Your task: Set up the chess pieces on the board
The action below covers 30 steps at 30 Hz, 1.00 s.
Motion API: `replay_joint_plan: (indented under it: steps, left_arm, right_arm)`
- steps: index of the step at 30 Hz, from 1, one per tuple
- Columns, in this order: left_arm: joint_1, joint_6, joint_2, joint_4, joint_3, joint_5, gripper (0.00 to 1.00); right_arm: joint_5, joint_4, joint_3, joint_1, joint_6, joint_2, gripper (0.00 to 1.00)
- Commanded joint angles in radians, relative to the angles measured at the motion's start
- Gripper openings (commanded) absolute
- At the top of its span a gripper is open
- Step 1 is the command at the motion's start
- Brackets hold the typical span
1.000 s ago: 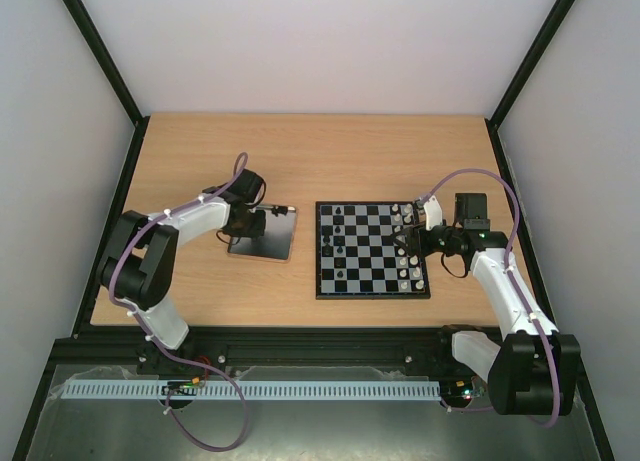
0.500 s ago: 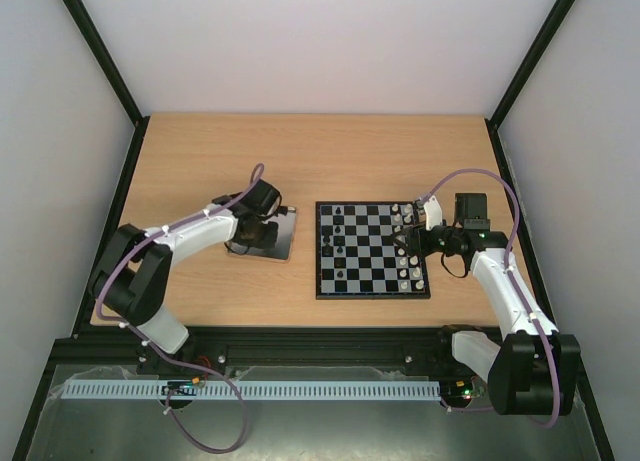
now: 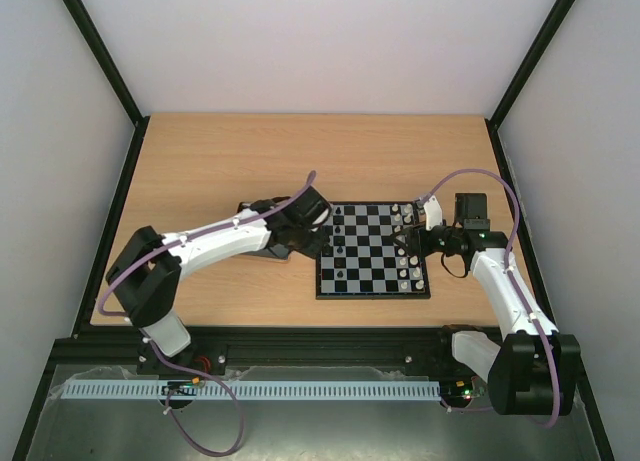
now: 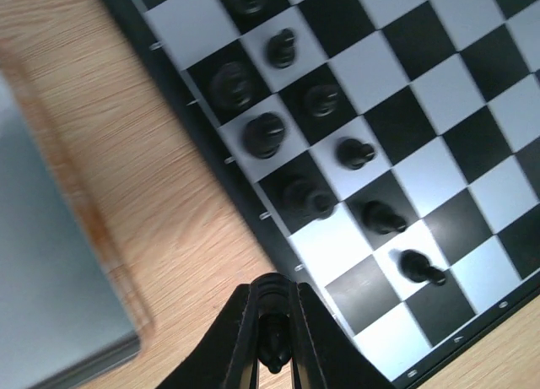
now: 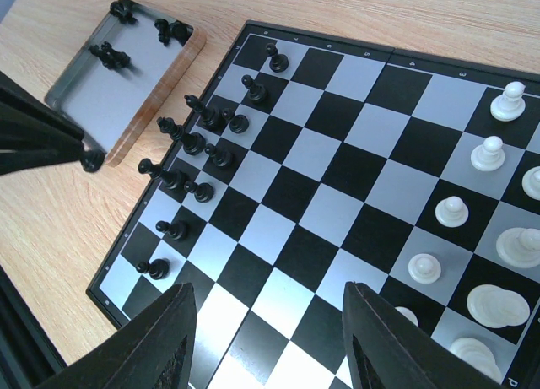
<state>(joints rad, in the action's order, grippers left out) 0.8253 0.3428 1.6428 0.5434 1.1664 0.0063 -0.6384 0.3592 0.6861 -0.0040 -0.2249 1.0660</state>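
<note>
**A:** What has changed in the last second?

**B:** The left arm (image 3: pixel 215 239) has swung away from the tray (image 5: pixel 126 94) to the left edge of the board (image 3: pixel 372 294). A second ago its tip was down over the tray. The right arm (image 3: pixel 505 286) has not budged.

**A:** Meaning?

**B:** I judge that a pickup is finished and a placement is starting, so one more figure is on its way to a square.

**A:** And the left pincer (image 4: pixel 271 355)?

**B:** It is pressed almost together, pinching a small black piece (image 4: pixel 270 348) between its tips. It hangs over the bare table (image 4: pixel 194 262), just beside the board's border and not yet above any square.

**A:** What lies just beyond it?

**B:** First come a few empty squares near that corner, and one of them is probably the target. Further on, the black pieces (image 4: pixel 266 136) already stand in two lines along that edge.

**A:** And the other side?

**B:** The right pincer (image 5: pixel 274 347) is spread wide and holds nothing. It hovers over the side where the white pieces (image 5: pixel 489 153) stand.

**A:** Is the tray finished with?

**B:** No. A few black figures (image 5: pixel 110 56) are lying on it, so I judge that more trips are needed.
</note>
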Motion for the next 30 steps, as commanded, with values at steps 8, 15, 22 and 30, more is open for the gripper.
replay_joint_plan:
  steps: [8,15,22,30]
  left_arm:
    - [0.111,-0.029,0.146,0.053,0.127,-0.011,0.10]
    - [0.138,-0.034,0.195,0.057,0.146,-0.038,0.10]
    - [0.138,-0.041,0.235,0.044,0.152,-0.044,0.10]
    - [0.138,-0.041,0.251,0.037,0.147,-0.048,0.11]
  right_arm:
    - [-0.006,0.010,-0.008,0.003,-0.014,-0.013,0.49]
    - [-0.007,0.012,-0.008,0.004,-0.014,-0.012,0.49]
    - [-0.005,0.011,-0.007,0.004,-0.014,-0.014,0.49]
    - [-0.005,0.011,-0.007,0.004,-0.014,-0.017,0.49]
